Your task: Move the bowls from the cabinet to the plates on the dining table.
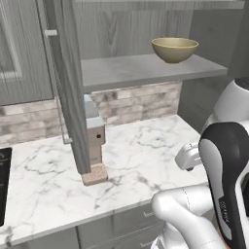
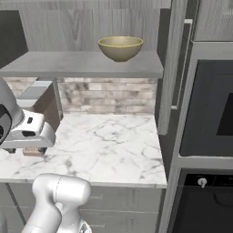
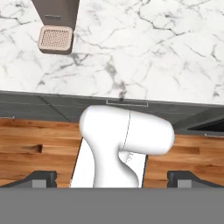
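Observation:
A pale yellow-olive bowl (image 1: pixel 175 49) (image 2: pixel 120 48) stands upright on the bottom shelf of the open grey cabinet (image 1: pixel 146 71) (image 2: pixel 82 64), toward the shelf's right end. One cabinet door (image 1: pixel 63 73) stands swung out over the counter. My gripper (image 3: pixel 113 178) is open, its two dark fingertips far apart with nothing between them. It points down at the counter's front edge and the floor, well below and in front of the bowl. The plates and the dining table are out of view.
A brown block-shaped appliance (image 1: pixel 95 146) (image 3: pixel 55 26) sits on the marble counter (image 1: pixel 146 155) under the open door. A black hob (image 1: pixel 2 185) lies at the counter's left end. A dark built-in oven (image 2: pixel 209 109) fills the right side. Grey drawers front the counter.

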Controlling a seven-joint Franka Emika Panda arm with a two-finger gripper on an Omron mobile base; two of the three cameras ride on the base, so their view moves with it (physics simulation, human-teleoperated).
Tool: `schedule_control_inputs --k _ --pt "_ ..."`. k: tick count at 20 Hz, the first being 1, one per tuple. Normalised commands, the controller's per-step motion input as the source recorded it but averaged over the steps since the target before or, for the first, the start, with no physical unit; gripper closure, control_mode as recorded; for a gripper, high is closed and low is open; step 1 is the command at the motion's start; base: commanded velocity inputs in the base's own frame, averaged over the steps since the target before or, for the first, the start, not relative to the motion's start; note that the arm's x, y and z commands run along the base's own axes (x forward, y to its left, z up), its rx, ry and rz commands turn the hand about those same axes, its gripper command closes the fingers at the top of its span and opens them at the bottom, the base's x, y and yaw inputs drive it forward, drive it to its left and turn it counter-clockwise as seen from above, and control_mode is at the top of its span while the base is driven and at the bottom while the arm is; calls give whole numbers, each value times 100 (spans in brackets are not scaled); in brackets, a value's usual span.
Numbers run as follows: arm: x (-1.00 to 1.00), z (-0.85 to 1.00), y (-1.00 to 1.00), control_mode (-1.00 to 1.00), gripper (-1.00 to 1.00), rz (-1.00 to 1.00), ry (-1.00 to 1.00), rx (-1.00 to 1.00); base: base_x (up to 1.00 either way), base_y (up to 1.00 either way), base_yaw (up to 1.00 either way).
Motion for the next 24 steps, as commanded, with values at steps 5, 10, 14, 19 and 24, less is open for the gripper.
schedule_control_inputs --k 5,10,14,19,24 --pt "0 0 0 100 -100 0 0 0 13 -50 0" --pt "0 0 0 100 -100 0 0 0 -12 -58 0" --pt "0 0 0 100 -100 0 0 0 25 1 0" --pt "0 0 0 100 -100 0 0 0 47 24 0" --pt "0 0 0 100 -100 0 0 0 73 31 0"
